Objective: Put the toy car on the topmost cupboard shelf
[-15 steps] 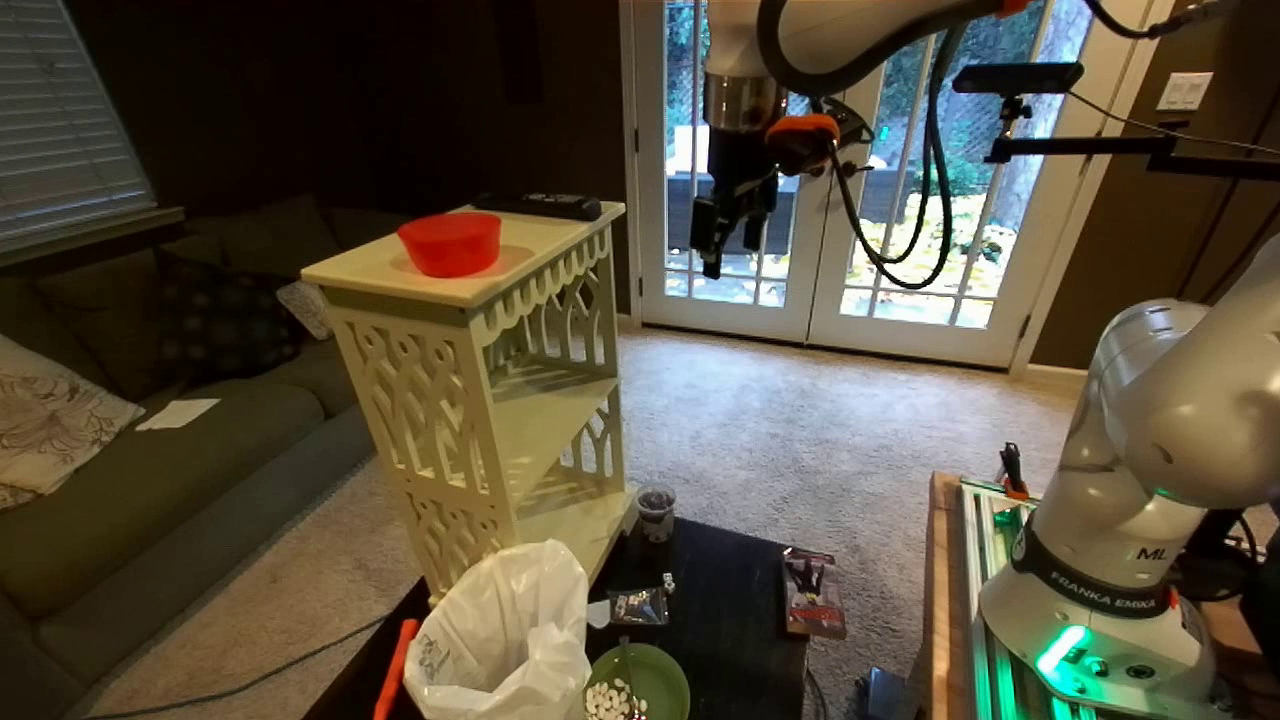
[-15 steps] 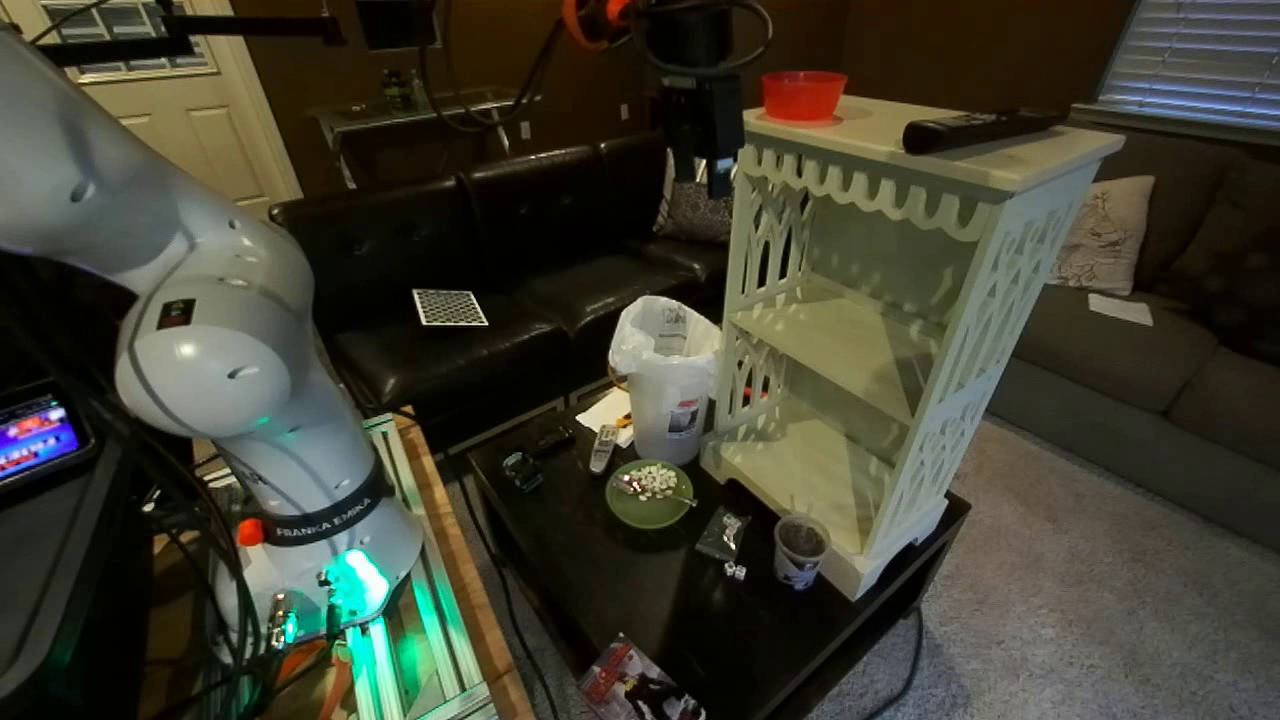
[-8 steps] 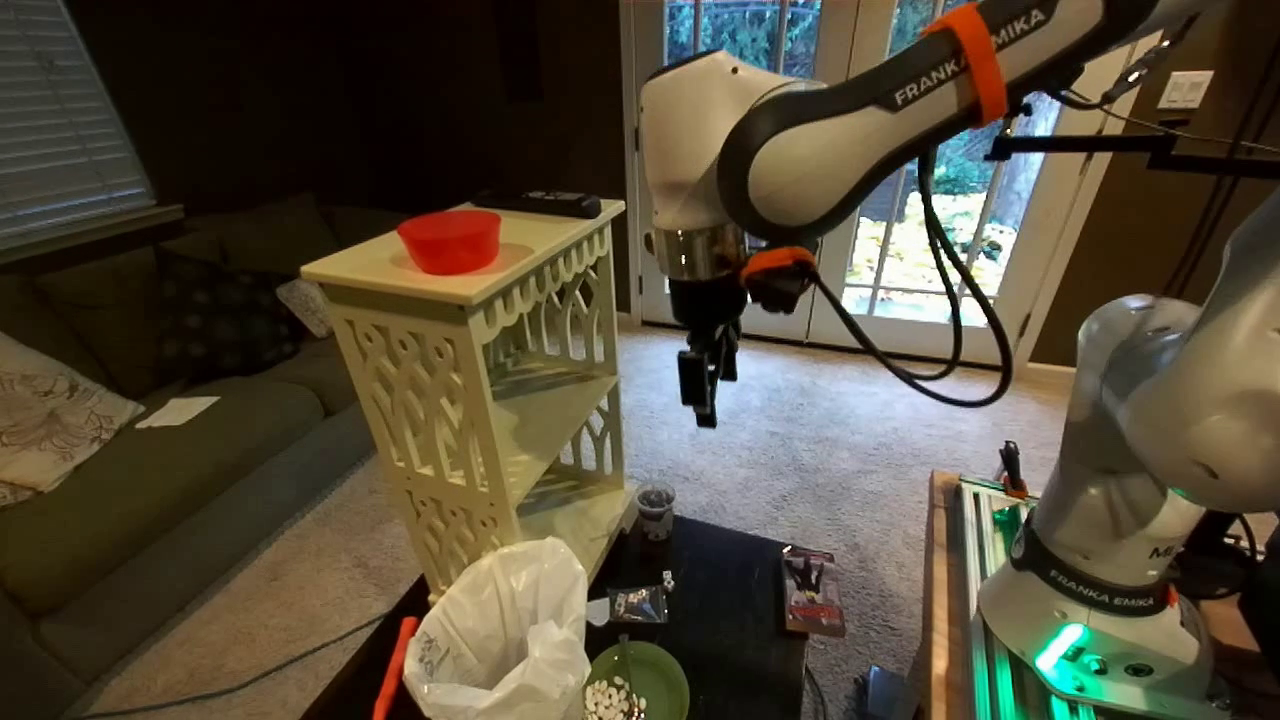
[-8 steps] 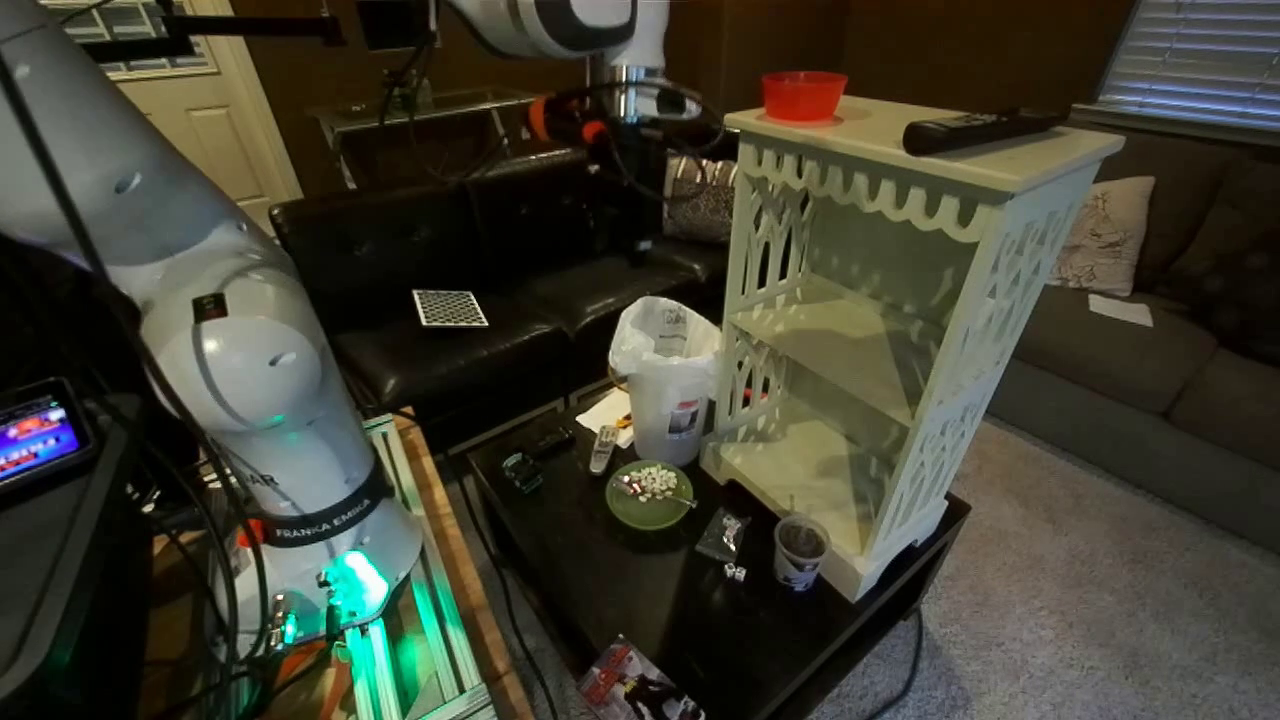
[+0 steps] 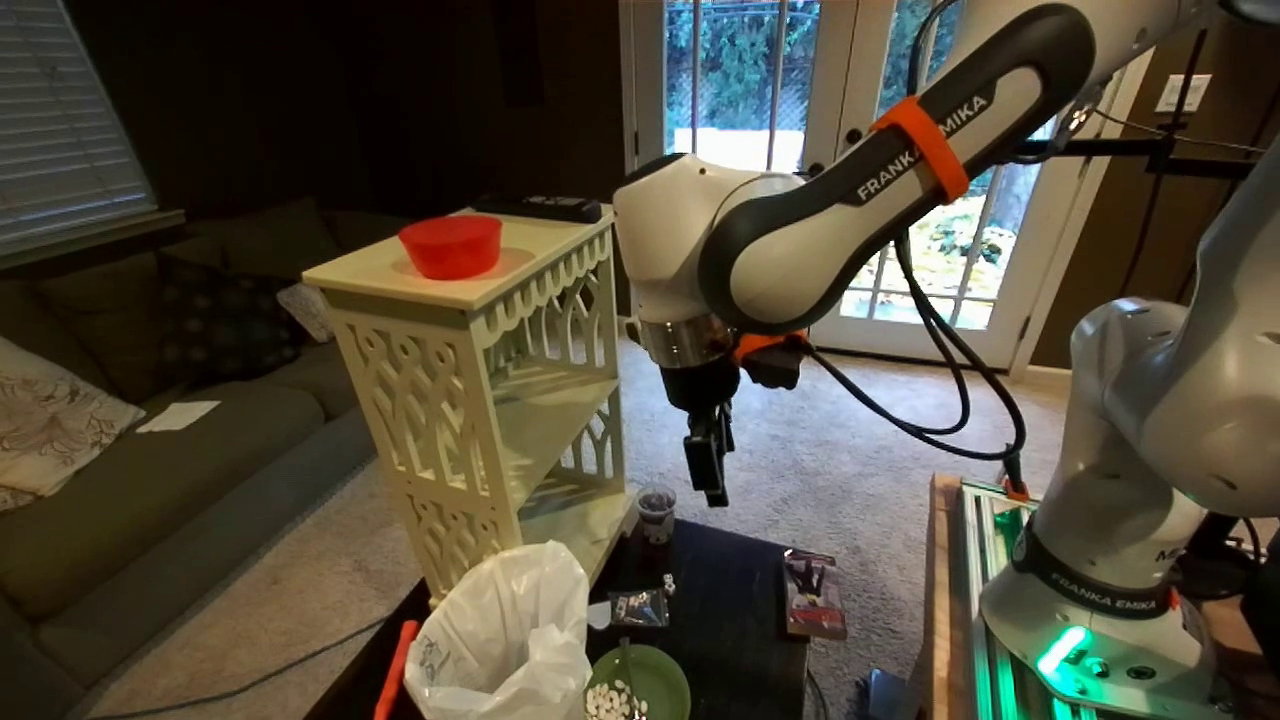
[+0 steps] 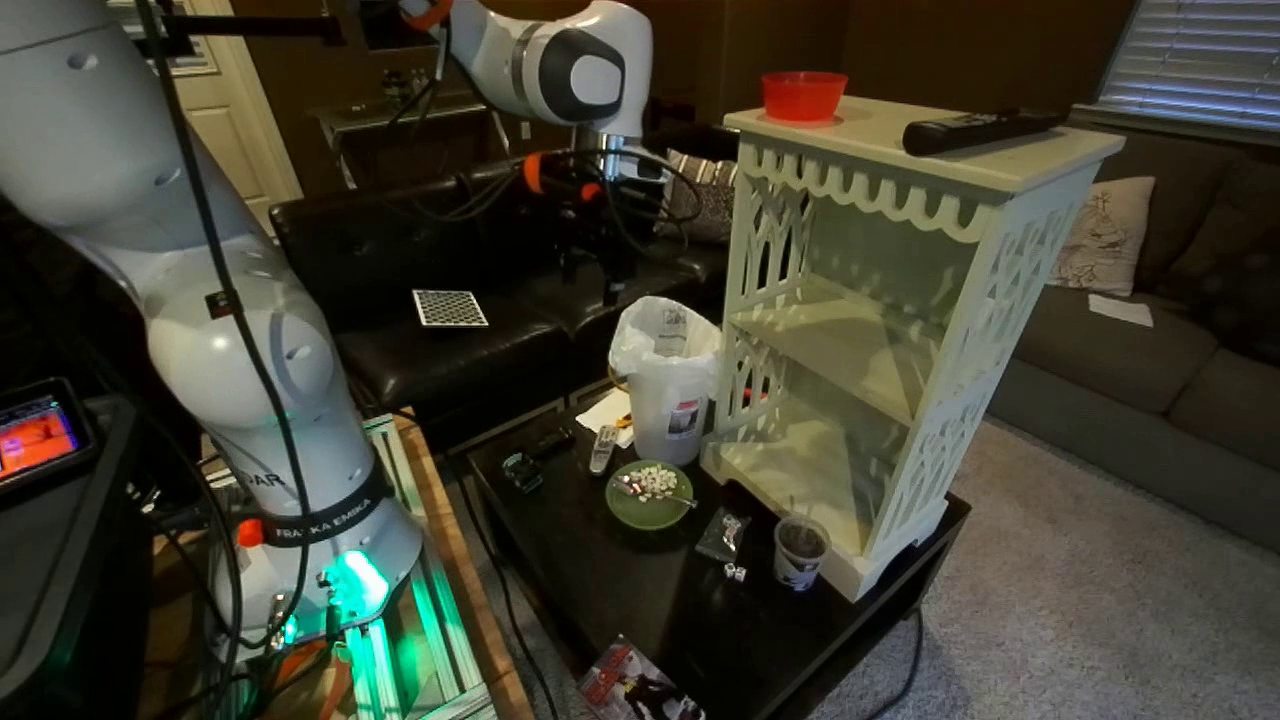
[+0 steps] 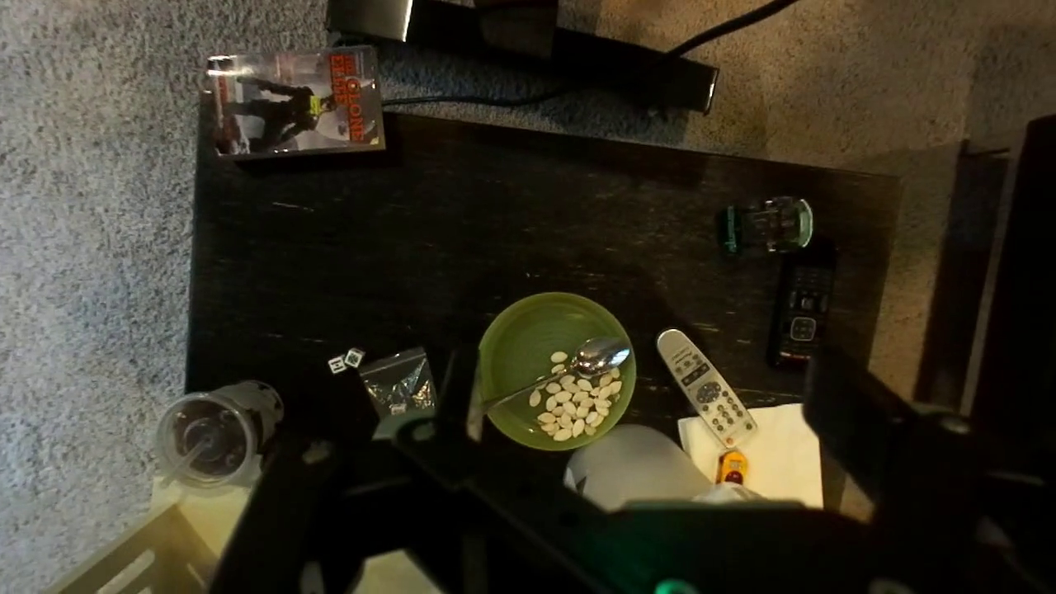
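Note:
A small dark teal thing that looks like the toy car lies near a corner of the dark table, and it also shows in an exterior view. The cream-white cupboard stands on the table's far side. Its topmost shelf, below the flat top, also shows in an exterior view with nothing seen on it. My gripper hangs in the air above the table, apart from the car and cupboard. In the wrist view the gripper has its fingers wide apart, with nothing between them.
A lined white bin stands beside the cupboard. A green plate with seeds and a spoon, a cup, a book, a grey remote and a black remote lie around. A red bowl sits on the cupboard top.
My gripper has come down from beside the cupboard top to lower over the table. In an exterior view it has also moved left, away from the cupboard. The objects have not moved.

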Tool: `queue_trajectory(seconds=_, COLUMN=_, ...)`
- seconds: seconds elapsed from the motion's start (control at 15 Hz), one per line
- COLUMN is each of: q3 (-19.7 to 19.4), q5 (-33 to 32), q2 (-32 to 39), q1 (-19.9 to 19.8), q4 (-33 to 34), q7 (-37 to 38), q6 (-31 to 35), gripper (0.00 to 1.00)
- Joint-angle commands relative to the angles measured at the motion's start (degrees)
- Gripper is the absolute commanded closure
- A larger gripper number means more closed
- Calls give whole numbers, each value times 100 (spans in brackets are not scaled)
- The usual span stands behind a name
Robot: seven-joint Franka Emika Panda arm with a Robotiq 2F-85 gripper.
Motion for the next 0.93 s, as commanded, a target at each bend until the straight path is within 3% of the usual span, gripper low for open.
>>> queue_trajectory(seconds=0.0, q3=-61, q5=261, q2=541, q1=89, q4=-141, q7=-1091, q6=449, gripper=0)
queue_trajectory(seconds=0.33, q3=-69, q5=881, q2=1802, q1=26, q4=-884, q7=-3071, q6=2471, gripper=0)
queue_trajectory(seconds=0.47, q3=224, q5=1222, q2=2627, q1=-12, q4=-822, q7=-3766, q6=3174, gripper=0)
queue_trajectory(seconds=0.6, q3=703, q5=1385, q2=3248, q1=-205, q4=-653, q7=-4268, q6=3431, gripper=0)
queue_trajectory(seconds=0.67, q3=521, q5=997, q2=2633, q1=-260, q4=-940, q7=-3685, q6=3238, gripper=0)
queue_trajectory(seconds=0.87, q3=669, q5=961, q2=2950, q1=-346, q4=-858, q7=-3644, q6=3365, gripper=0)
